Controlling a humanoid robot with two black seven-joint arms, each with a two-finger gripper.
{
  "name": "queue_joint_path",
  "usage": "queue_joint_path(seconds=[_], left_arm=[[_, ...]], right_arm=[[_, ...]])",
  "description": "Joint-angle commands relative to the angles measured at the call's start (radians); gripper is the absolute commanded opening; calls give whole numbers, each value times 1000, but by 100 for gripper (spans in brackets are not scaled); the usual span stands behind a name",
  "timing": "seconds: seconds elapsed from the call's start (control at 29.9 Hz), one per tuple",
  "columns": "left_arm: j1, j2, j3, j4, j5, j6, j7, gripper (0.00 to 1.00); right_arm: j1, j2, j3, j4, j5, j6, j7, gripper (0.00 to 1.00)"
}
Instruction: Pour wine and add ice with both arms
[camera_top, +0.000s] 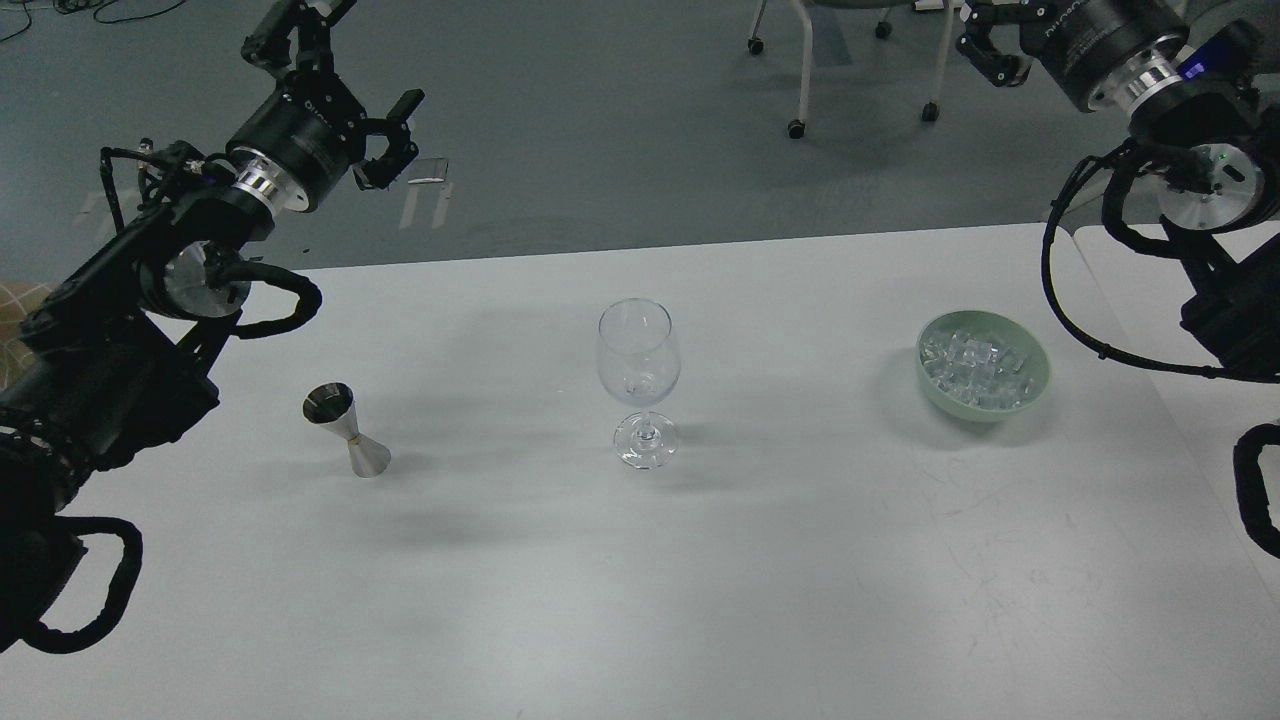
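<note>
An empty clear wine glass (640, 372) stands upright at the middle of the white table (640, 580). A silver jigger (347, 428) stands to its left. A pale green bowl (1040, 385) at the right holds a heap of clear ice (975, 362). My left gripper (368, 62) is open and empty, raised above the floor beyond the table's far left edge, well back from the jigger. My right gripper (990, 45) is raised at the top right, beyond the bowl. It is cut by the top edge of the view, so only one finger shows.
Chair legs on castors (797, 127) stand on the grey floor behind the table. A second white surface (1140, 300) adjoins the table at the right, under my right arm. Black cables loop off both arms.
</note>
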Motion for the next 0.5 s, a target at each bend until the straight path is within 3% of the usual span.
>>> queue_joint_path(seconds=[0.0,0.47], left_arm=[[-2,-4,0,0,0,0,0,99],[-2,41,12,-49,33,0,-2,99]], right_arm=[[2,0,0,0,0,0,0,100],[2,-2,0,0,-1,0,2,100]])
